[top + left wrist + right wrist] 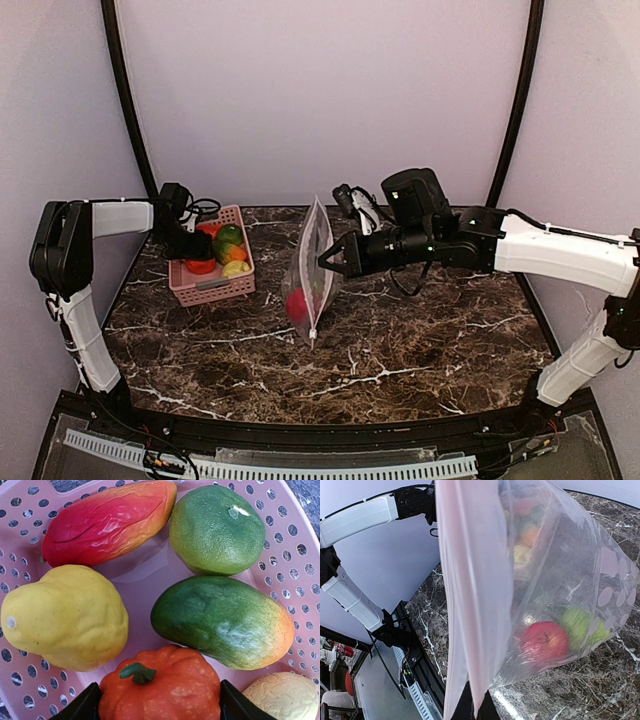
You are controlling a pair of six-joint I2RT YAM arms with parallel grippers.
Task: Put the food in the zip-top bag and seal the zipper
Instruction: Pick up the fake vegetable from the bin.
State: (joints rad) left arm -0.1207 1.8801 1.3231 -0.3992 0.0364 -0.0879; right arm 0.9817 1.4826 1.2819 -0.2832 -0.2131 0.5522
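The food lies in a pink basket (pixel 295 545): an orange pumpkin (pixel 160 687), a yellow pear (pixel 65 615), a red mango (pixel 110 522), a green round fruit (pixel 217 530) and a green mango (pixel 222 620). My left gripper (pixel 157 700) is down in the basket (pixel 205 290), open, one finger at each side of the pumpkin; whether they touch it is unclear. My right gripper (pixel 476 706) is shut on the pink zipper (pixel 470 605) edge, holding the zip-top bag (pixel 312 270) upright. Inside the bag (pixel 580 555) are a red apple (pixel 545 642) and a green fruit (pixel 577 625).
The basket stands at the table's back left, the bag near the middle. A pale round fruit (pixel 285 695) lies beside the pumpkin. Bare table lies behind the bag. The marble table (pixel 400 370) runs to a black front rail.
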